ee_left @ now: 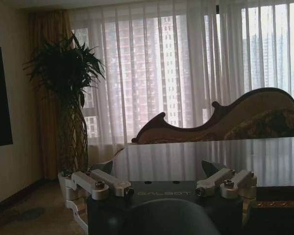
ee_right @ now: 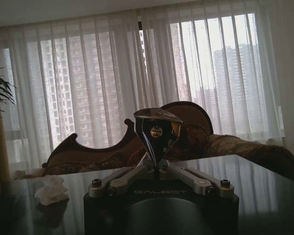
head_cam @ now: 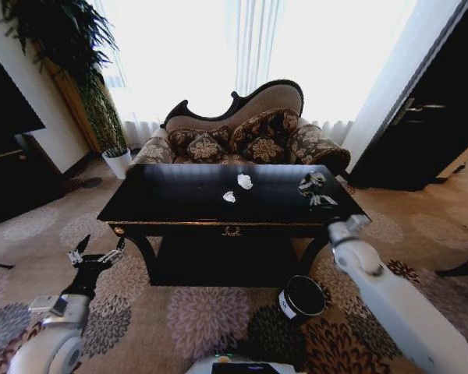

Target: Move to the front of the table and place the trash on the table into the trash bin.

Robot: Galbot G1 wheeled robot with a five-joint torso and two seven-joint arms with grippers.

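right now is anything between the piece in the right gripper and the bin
Only the table: the right gripper is shut on the dark shiny piece over its right end, and the trash bin stands on the carpet below the front edge. Nothing else visible lies between. The left gripper hangs open by the left corner.

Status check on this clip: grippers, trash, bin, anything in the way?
Right gripper shut on dark shiny piece, over table. Left gripper open, low beside table. Two paper lumps on top. Bin on floor, unobstructed.
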